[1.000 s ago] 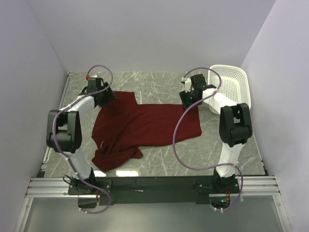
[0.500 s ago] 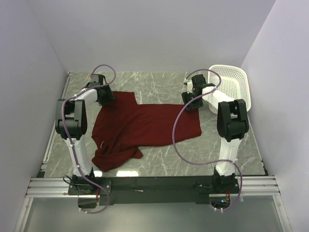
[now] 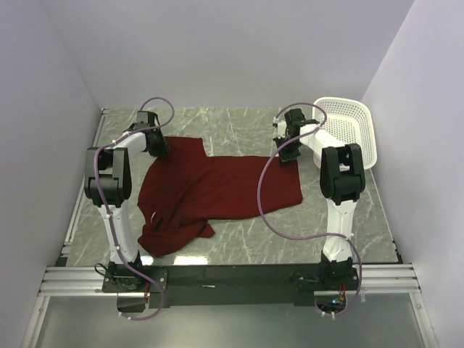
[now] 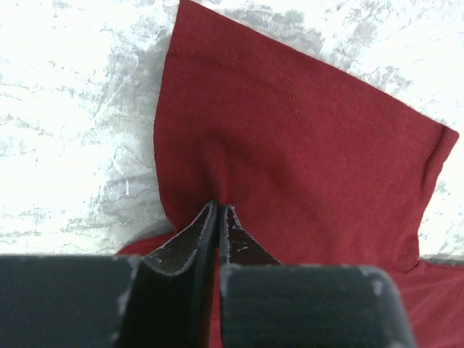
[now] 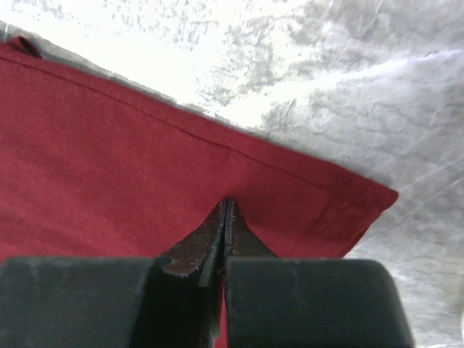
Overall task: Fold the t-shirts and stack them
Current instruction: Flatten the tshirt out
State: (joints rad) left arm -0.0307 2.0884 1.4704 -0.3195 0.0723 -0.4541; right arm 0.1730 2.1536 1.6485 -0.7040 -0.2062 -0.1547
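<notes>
The maroon t-shirt (image 3: 217, 190) lay spread on the worktop (image 3: 239, 123), rumpled at its near left end, with its far edge under both my hands. My left hand (image 4: 218, 206) was clenched on a pinch of cloth at the far left corner. My right hand (image 5: 226, 203) was clenched on the cloth just inside the far right corner, near the white basket (image 3: 351, 130).

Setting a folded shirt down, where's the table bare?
Bare: the far table strip between t-shirt and back wall; the near patch between t-shirt and right arm, under its cable. Crowded: far right, basket beside right gripper.
</notes>
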